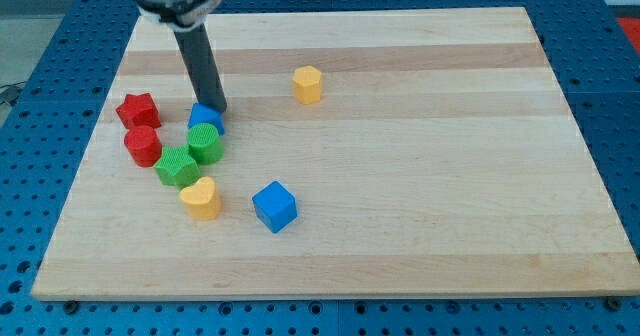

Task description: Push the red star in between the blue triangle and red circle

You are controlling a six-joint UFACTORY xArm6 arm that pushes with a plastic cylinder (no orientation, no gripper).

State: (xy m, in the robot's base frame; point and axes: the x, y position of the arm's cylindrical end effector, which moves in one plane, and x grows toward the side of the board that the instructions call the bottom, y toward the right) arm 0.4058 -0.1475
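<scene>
The red star (137,109) lies at the view's left on the wooden board. The red circle (142,145) sits just below it, almost touching. The blue triangle (206,119) is to the star's right, partly hidden behind the green cylinder. My tip (218,110) rests at the blue triangle's upper right edge, touching or nearly touching it. The gap between the blue triangle and the red circle is narrow.
A green cylinder (205,143) sits just below the blue triangle, and a green star (177,166) is lower left of it. A yellow heart (201,197) and a blue cube (274,206) lie lower. A yellow hexagon (308,84) is upper centre. The board's left edge (88,166) is close.
</scene>
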